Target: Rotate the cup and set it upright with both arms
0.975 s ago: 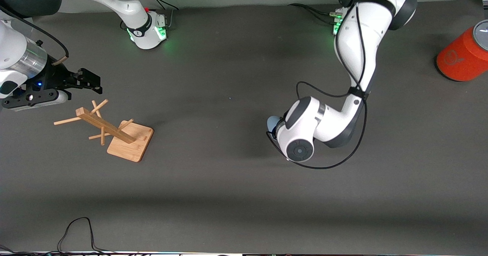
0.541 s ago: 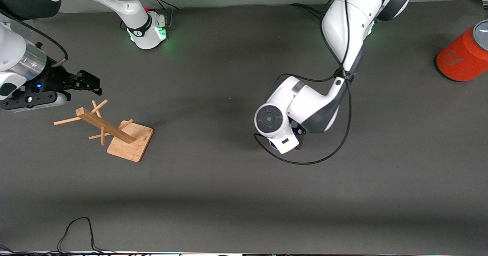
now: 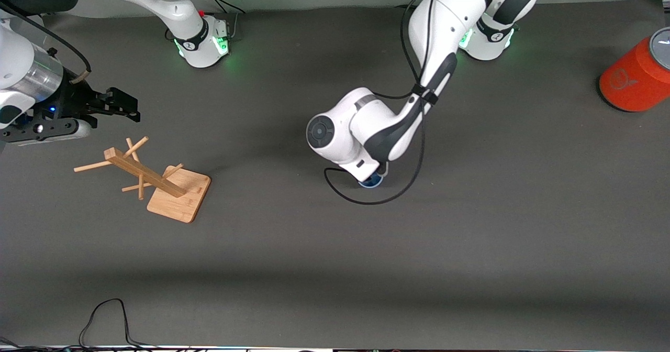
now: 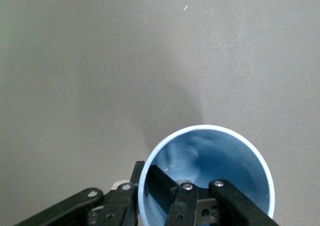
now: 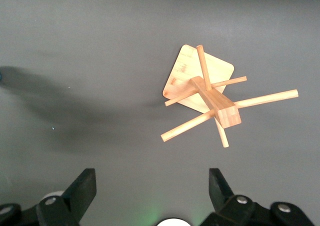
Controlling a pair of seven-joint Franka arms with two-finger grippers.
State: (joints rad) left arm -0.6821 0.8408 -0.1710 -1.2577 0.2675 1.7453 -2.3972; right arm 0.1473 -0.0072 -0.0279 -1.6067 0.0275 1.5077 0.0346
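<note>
While hunting for the grip, worth checking both wrist views first:

Cup [image 4: 207, 173]: light blue, mouth facing the wrist camera, pinched at the rim; in the front view only a blue sliver [image 3: 370, 183] peeking out under the wrist, mid-table.

Left gripper [image 4: 159, 188]: clamped on the cup wall, one finger [image 4: 161, 185] inside the mouth, the other outside against the rim.

Right gripper [image 5: 152, 188]: spread wide, holding nothing, hovering above the table beside the wooden rack [image 5: 210, 98] at the right arm's end; looks parked and waiting.

Step in hand: probably setting the cup down mouth-up, or readying it for the other arm.

Doing it well: keep the rim level, lower slowly so the base lands flat, release only once settled; a one-wall pinch could let it swing or tip.

Hard to tell: whether the base touches the table or hangs just above, since the left wrist covers nearly all of it from the front.

Cut off: orange can [image 3: 636, 77] at the frame edge, left arm's end, well apart from the action.

Hidden: left fingertips in the front view; cup's outside wall and bottom.
</note>
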